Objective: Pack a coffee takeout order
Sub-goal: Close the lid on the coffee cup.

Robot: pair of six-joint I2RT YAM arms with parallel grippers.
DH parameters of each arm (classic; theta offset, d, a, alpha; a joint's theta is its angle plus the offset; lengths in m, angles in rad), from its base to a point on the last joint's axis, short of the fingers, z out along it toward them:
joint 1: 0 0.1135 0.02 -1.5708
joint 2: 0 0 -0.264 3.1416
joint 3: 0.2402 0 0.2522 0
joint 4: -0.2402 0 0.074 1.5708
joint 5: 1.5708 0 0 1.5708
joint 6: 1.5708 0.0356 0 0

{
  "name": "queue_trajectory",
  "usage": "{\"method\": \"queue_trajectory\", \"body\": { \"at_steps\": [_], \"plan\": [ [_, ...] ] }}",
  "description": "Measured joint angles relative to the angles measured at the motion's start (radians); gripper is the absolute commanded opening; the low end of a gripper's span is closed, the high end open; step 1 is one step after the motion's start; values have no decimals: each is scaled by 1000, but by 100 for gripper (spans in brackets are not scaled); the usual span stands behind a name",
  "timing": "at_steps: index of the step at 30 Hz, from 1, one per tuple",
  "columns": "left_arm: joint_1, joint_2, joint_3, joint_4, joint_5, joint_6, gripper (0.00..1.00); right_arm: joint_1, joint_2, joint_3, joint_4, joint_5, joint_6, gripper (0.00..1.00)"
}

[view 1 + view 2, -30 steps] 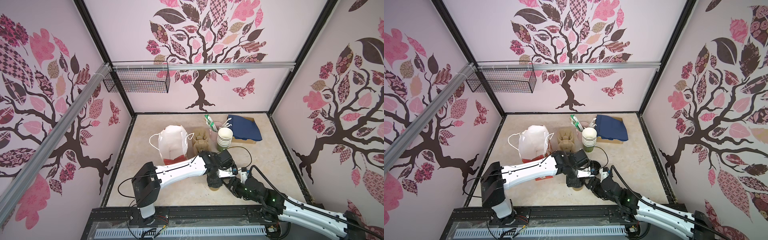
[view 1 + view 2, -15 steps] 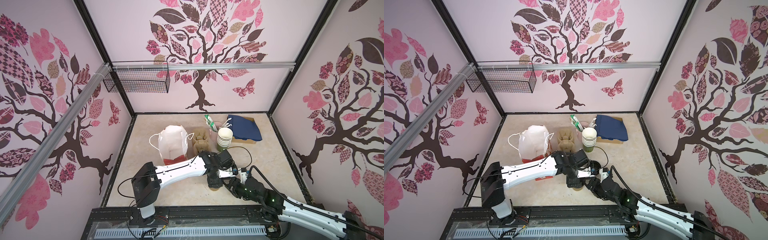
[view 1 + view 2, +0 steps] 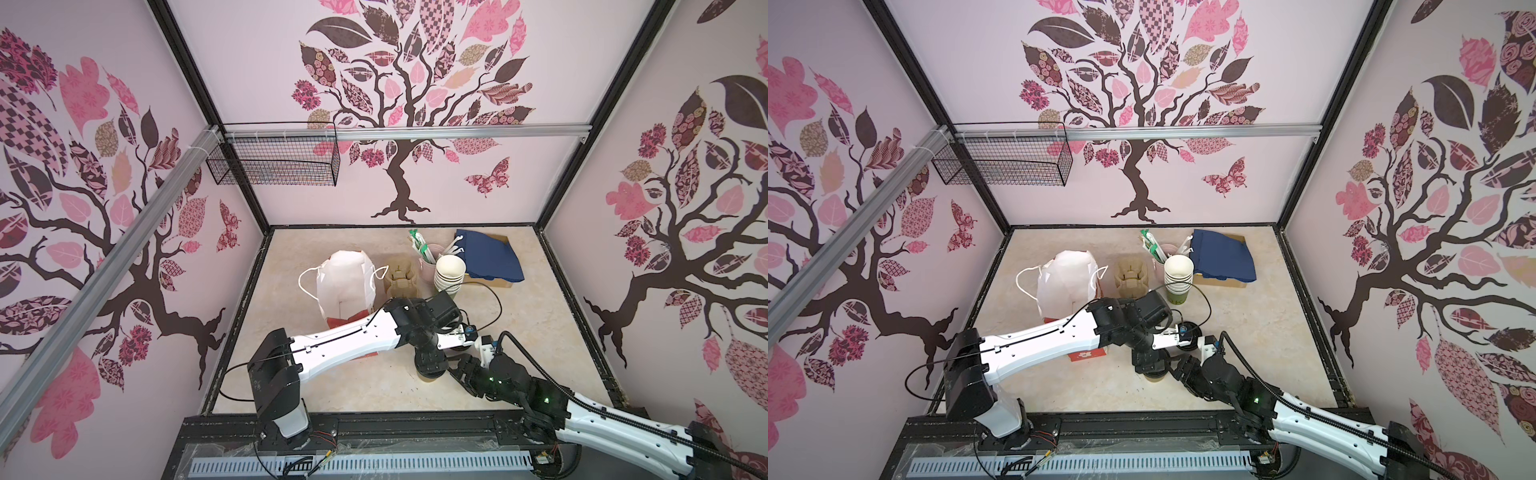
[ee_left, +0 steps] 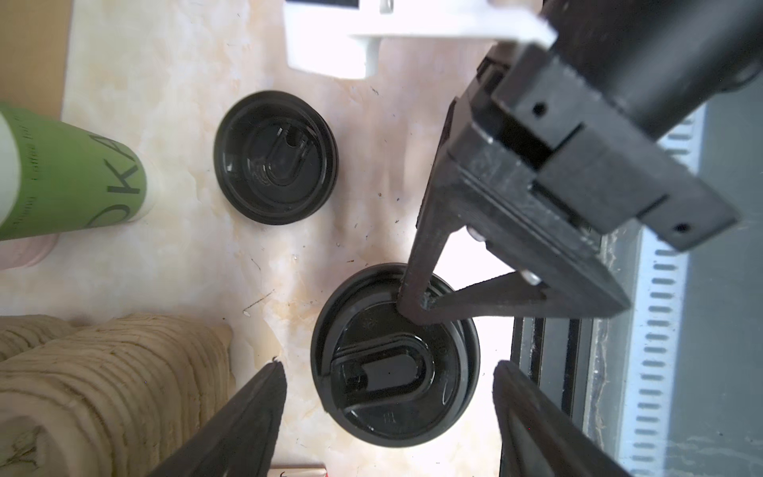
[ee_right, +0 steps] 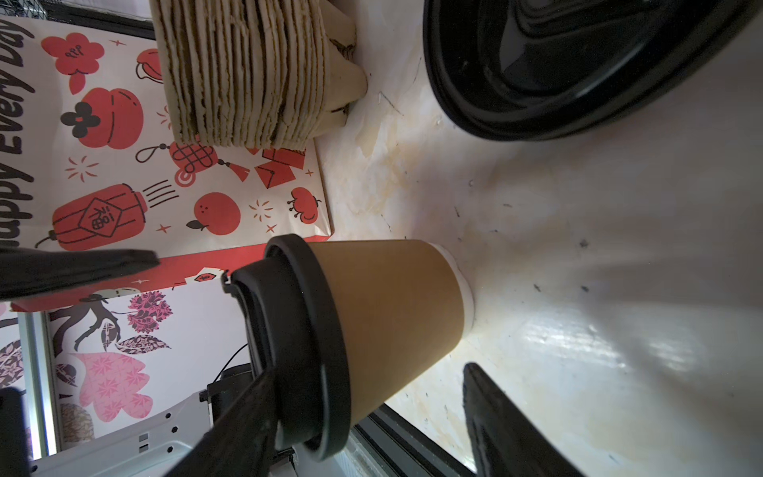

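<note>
Now the left fingers [image 4: 256, 413] are standing wide apart around the black lid [image 4: 394, 355] of the cup [image 5: 392, 314], touching nothing; the right fingers [image 5: 243, 417], also spread, are touching that lid with one tip.

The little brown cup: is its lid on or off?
On. The black lid covers the rim of the brown cup in the right wrist view.

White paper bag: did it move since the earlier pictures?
No. The white paper bag keeps the same place against the wire basket in a top view.
</note>
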Motion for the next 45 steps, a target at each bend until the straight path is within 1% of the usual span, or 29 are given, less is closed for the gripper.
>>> {"method": "queue_trajectory", "body": {
  "at_steps": [3, 6, 11, 14, 17, 22, 27, 32, 34, 37, 40, 45],
  "plan": [
    [15, -58, -29, 55, 14, -37, 82, 0, 2, 19, -36, 1, -20, 77],
    [31, -146, -77, 132, 14, -100, 82, 0, 0, 37, -76, 4, -43, 79],
    [35, -297, -163, 267, -32, -241, 79, 0, 3, 60, -112, 5, -80, 83],
    [35, -367, -214, 330, -86, -363, 77, 0, 16, 79, -127, 4, -103, 83],
    [35, -423, -272, 358, -138, -502, 73, 0, 26, 100, -142, 6, -129, 83],
    [28, -486, -350, 325, -195, -735, 69, 0, 28, 155, -189, 23, -174, 79],
    [-36, -563, -419, 286, -245, -925, 68, -1, 36, 220, -257, 45, -223, 78],
    [-79, -586, -480, 273, -255, -1086, 68, -26, 61, 261, -299, 44, -274, 76],
    [-80, -598, -532, 281, -259, -1142, 66, -58, 75, 263, -305, 21, -289, 73],
    [-80, -615, -584, 282, -278, -1201, 63, -110, 82, 262, -309, -28, -307, 70],
    [-80, -623, -597, 286, -300, -1249, 58, -138, 85, 262, -300, -74, -320, 68],
    [-78, -605, -599, 309, -302, -1284, 53, -143, 131, 262, -270, -145, -338, 65]
  ]
}}
